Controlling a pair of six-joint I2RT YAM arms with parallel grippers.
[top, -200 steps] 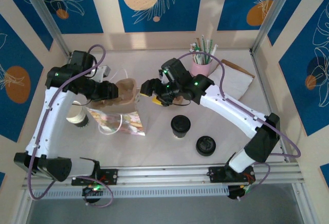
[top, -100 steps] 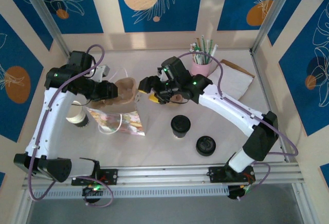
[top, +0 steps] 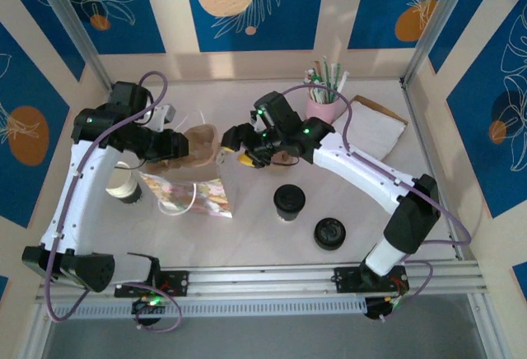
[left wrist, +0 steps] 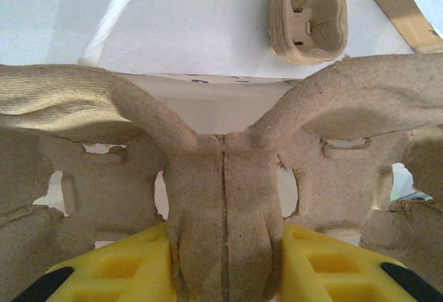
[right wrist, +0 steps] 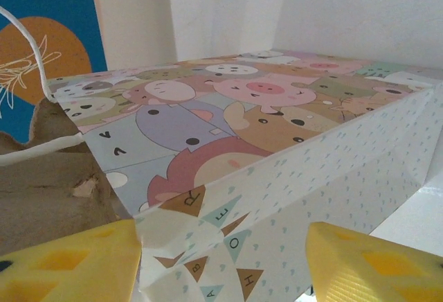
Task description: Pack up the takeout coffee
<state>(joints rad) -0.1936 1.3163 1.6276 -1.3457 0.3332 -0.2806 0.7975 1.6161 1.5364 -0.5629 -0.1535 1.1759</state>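
The takeout coffee [top: 289, 201], a small cup under a black round lid, stands on the table in front of the right arm, with neither gripper near it. My left gripper [top: 170, 146] is shut on the middle handle of a brown pulp cup carrier [left wrist: 223, 177], its yellow fingers [left wrist: 104, 274] pressing both sides. My right gripper [right wrist: 225, 260] is open, its fingers [right wrist: 69, 264] either side of the upper corner of a cartoon-printed paper bag [right wrist: 242, 129]. The bag [top: 198, 193] lies just below the carrier [top: 198, 141] in the top view.
A cream and black cup [top: 123, 184] stands by the left arm. A loose black lid [top: 329, 232] lies near the front. A pink cup of straws [top: 321, 105] and a white and brown paper bag [top: 375, 124] sit at the back right. A second pulp carrier [left wrist: 308, 14] lies beyond.
My right gripper has crept a little to the left, toward the bag and carrier, and its jaws have narrowed slightly. The left arm and the carrier have not moved.
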